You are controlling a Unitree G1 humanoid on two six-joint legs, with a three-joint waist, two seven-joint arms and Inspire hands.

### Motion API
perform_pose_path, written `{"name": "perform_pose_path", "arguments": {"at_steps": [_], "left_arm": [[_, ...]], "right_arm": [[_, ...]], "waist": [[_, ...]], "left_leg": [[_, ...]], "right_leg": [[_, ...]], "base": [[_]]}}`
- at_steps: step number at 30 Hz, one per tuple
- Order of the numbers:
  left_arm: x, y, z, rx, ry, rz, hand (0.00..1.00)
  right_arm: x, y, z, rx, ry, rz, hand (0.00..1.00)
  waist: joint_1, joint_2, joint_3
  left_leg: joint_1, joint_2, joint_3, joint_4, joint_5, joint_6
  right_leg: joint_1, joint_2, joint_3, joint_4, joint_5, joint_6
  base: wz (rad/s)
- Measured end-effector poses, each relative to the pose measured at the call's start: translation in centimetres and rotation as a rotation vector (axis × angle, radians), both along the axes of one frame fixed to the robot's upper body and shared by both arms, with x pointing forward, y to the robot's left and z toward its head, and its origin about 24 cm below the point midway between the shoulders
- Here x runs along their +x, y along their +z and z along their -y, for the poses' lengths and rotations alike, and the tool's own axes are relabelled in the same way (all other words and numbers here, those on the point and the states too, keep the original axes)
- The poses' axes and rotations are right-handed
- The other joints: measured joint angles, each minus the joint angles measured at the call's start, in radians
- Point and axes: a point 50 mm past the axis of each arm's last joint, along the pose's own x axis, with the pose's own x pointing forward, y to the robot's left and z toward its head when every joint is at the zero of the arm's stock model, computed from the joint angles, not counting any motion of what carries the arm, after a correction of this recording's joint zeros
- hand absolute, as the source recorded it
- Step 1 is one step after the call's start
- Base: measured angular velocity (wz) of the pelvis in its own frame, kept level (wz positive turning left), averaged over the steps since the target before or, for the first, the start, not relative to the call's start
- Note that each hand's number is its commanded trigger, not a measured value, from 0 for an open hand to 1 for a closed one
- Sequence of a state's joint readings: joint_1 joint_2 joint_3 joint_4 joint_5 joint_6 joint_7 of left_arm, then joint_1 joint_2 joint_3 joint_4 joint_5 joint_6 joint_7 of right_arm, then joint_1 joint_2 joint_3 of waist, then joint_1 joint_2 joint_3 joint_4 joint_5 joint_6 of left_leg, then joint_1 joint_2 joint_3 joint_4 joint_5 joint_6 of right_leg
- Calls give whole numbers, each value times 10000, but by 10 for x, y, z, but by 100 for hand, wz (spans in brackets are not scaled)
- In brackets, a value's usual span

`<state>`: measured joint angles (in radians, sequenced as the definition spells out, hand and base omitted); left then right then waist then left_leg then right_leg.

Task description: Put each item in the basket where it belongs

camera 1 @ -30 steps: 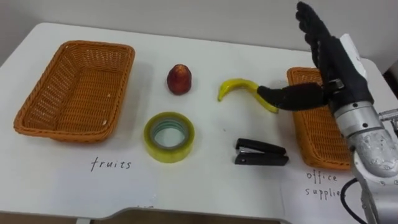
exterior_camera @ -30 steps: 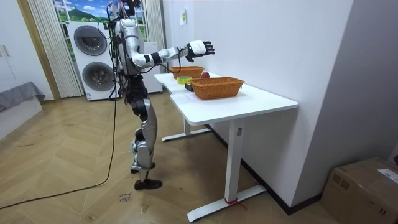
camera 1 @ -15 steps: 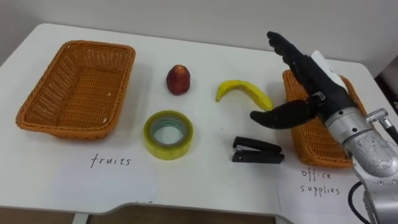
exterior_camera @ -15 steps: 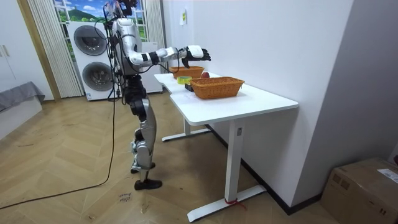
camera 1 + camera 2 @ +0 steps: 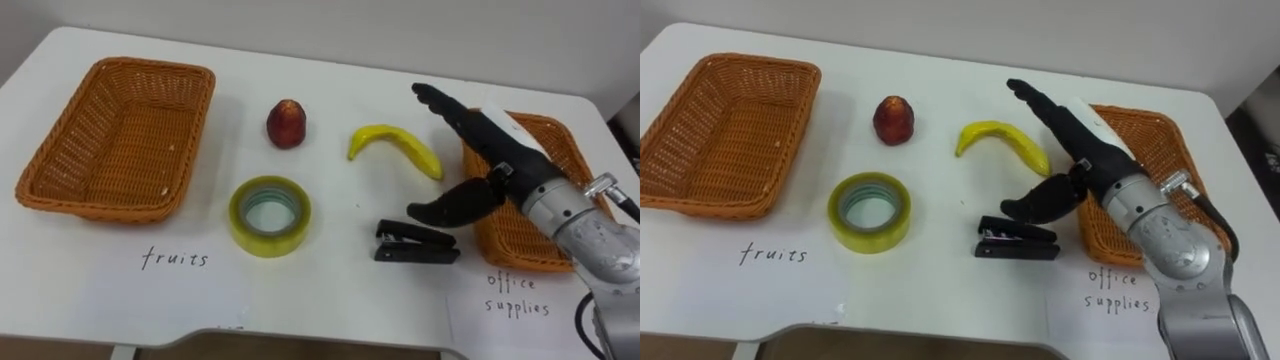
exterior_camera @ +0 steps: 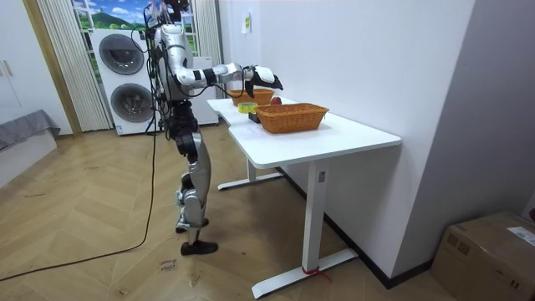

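Note:
On the white table lie a red apple (image 5: 287, 124), a yellow banana (image 5: 394, 148), a roll of yellow tape (image 5: 270, 216) and a black stapler (image 5: 417, 243). My right hand (image 5: 484, 150) hangs open just above the stapler and right of the banana, fingers stretched out to the left and thumb (image 5: 452, 204) pointing down close over the stapler. It holds nothing. The empty fruit basket (image 5: 112, 139) stands at the left over the word "fruits". The office supplies basket (image 5: 530, 215) stands at the right, partly behind my right forearm.
In the room view I stand at the table's long side, right arm stretched over it, a wall behind the table. Two stacked washing machines (image 6: 127, 79) stand behind me. Bare table lies between tape and stapler.
My right hand has come down from high above the right basket and moved left, and now hovers low over the stapler. The objects on the table have not moved.

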<state>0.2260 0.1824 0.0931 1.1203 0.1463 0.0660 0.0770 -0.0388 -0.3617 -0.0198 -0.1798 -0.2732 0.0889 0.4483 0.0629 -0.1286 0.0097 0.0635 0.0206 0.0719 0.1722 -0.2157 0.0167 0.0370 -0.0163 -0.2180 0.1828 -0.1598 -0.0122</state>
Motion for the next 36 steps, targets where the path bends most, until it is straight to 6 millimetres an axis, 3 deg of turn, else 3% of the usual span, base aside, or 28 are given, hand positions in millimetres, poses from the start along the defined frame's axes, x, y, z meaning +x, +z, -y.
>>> {"name": "perform_pose_path", "arguments": {"at_steps": [14, 24, 32, 36], "left_arm": [[0, 0, -2, 27, 168, -100, 0], [11, 1, -4, 117, 194, 201, 0], [21, 2, -4, 123, -78, 386, 0], [28, 3, -4, 104, -438, 511, 0]], "right_arm": [[-1, -8, 2, -841, 218, -1029, 0], [-2, -12, 2, -1290, 374, -1596, 0], [-5, -24, -14, -1347, 1221, -2360, 0], [-6, -28, -19, -1339, 1478, -2593, 0]], "waist": [[0, -54, -14], [81, -142, -55], [272, -166, -40], [281, -90, 11]], "left_leg": [[135, -1, 37, -1, 5, -5], [177, -20, 75, -41, 6, -7], [193, 12, 81, -38, 7, -8], [148, 15, 76, -71, 4, -7]], "right_leg": [[140, 7, 24, 11, 3, -4], [135, 20, 68, 14, 4, -4], [127, 29, 158, 7, 9, -4], [99, 32, 155, 7, 28, 5]], "base": [[0], [0], [-1], [0]]}}
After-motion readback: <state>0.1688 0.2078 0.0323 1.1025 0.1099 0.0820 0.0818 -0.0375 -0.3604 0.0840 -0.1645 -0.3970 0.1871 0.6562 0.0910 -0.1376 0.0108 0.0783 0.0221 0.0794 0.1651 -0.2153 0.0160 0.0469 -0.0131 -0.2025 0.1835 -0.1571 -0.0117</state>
